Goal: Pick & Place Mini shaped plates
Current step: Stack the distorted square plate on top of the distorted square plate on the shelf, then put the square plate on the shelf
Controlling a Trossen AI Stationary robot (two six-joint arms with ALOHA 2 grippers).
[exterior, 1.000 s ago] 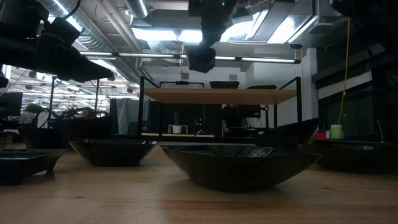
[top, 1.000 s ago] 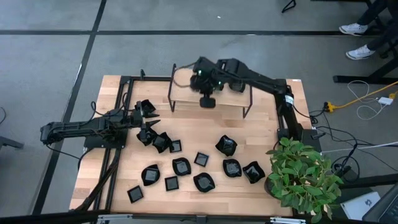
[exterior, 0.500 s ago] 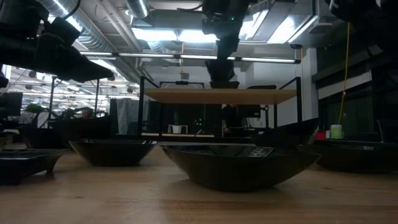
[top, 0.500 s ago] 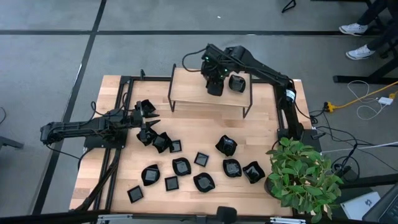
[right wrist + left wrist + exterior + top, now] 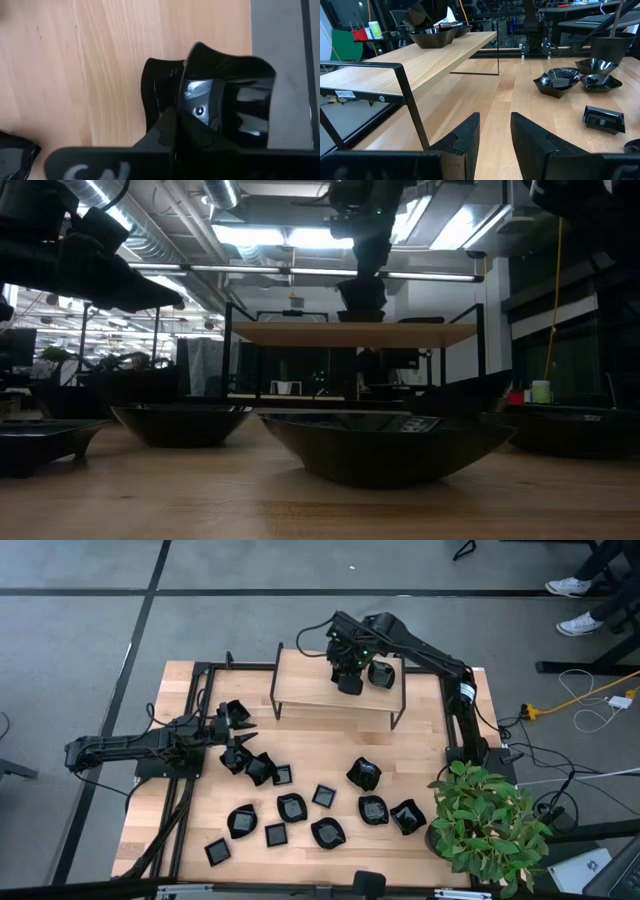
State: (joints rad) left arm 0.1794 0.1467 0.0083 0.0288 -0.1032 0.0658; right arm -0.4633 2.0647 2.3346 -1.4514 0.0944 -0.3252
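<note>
Ceiling lights and ducting fill the background of the low view behind the wooden bench. Most mini shaped plates lie scattered across its near half. One plate is clamped by its rim in the right pincer, fingers together on it, just above the raised wooden shelf, beside another plate already there. The left pincer waits with fingers apart near the bench's left edge, holding nothing.

Handling, as judged: plates are light, rigid, glossy, probably slippery and chippable; grip a raised rim edge, set down gently.

The right wrist view shows the rim grip; the high view hides it. The low view shows the pincer's height over the shelf
</note>
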